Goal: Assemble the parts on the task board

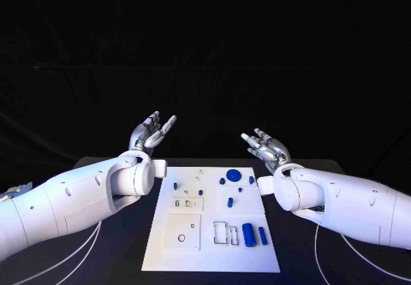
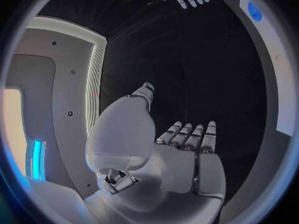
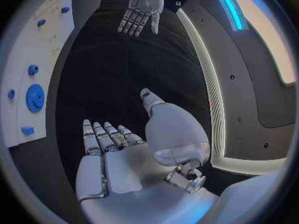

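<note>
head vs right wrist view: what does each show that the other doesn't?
Head view alone: the whole task board, with the large blue cylinder near its front edge and the white inset plate beside it. Right wrist view alone: the right hand's palm side up close. Both: the blue gear, the left hand and the right hand, both holding nothing with fingers apart.
</note>
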Robot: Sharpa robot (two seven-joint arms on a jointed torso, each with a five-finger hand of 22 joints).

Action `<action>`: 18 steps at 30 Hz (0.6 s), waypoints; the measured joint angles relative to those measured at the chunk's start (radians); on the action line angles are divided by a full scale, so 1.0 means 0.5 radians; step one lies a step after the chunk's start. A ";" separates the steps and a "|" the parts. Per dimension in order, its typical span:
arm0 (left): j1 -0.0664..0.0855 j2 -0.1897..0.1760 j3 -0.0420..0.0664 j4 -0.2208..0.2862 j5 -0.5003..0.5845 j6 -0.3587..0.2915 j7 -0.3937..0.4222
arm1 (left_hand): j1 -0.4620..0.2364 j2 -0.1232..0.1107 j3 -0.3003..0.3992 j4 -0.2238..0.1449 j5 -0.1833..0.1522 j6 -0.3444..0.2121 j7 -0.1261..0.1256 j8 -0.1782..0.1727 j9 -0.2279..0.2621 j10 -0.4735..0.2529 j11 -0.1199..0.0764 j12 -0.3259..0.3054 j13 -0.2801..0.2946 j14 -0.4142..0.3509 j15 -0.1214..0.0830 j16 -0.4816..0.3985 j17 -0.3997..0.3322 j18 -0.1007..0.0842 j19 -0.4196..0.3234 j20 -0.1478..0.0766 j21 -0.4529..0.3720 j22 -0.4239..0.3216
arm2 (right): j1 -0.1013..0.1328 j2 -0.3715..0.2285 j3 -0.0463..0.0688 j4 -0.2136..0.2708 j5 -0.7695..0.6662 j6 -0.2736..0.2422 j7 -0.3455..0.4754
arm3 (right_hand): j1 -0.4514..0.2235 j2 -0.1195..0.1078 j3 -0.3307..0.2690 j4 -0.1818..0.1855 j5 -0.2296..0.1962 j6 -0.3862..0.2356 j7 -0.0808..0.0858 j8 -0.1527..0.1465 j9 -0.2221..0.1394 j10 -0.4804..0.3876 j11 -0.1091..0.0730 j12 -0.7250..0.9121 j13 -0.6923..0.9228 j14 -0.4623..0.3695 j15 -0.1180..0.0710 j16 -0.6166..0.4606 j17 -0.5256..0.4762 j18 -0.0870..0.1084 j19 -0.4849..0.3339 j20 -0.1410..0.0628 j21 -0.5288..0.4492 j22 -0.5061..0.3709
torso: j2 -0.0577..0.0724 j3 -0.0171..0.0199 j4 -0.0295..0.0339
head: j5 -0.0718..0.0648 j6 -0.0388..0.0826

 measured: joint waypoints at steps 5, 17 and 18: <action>0.014 0.013 0.002 -0.037 -0.002 0.113 0.008 | 0.093 0.000 0.020 0.020 0.000 0.041 0.003 0.013 0.012 0.037 0.037 0.012 0.006 0.026 0.033 0.012 0.009 0.030 0.003 0.025 0.000 0.002 | 0.067 0.039 -0.061 -0.113 -0.016 0.280 -0.060 | 0.115 0.007 0.050 -0.049 0.000 0.080 0.001 0.030 0.018 0.098 0.020 0.022 0.013 0.097 0.014 0.030 0.019 0.000 0.032 0.026 0.027 0.014 | 0.001 -0.0006 0.000 | 0.000 0.000; 0.015 -0.112 0.000 0.077 -0.010 0.194 0.023 | 0.286 0.021 0.105 -0.026 0.007 0.748 0.052 0.282 0.217 0.997 0.155 0.211 0.092 1.139 -0.012 0.421 0.250 0.126 0.936 0.033 0.399 0.195 | 0.146 -0.030 -0.089 -0.186 -0.465 0.449 -0.103 | 0.350 -0.067 0.295 -0.340 0.000 0.802 0.054 0.255 0.160 1.056 -0.045 0.168 0.074 0.989 -0.086 0.278 0.154 0.124 0.601 0.021 0.304 0.139 | 0.019 -0.0115 0.002 | -0.020 -0.030; 0.015 -0.119 0.000 0.078 -0.011 0.194 0.024 | 0.301 0.021 0.112 -0.034 0.007 0.833 0.059 0.316 0.239 1.138 0.138 0.235 0.098 1.241 -0.035 0.465 0.271 0.158 1.018 0.032 0.441 0.210 | 0.153 -0.040 -0.087 -0.193 -0.552 0.422 -0.098 | 0.356 -0.073 0.323 -0.368 0.000 0.875 0.060 0.271 0.170 1.131 -0.054 0.168 0.076 1.062 -0.098 0.294 0.161 0.143 0.663 0.021 0.335 0.150 | 0.025 -0.0157 0.003 | -0.025 -0.036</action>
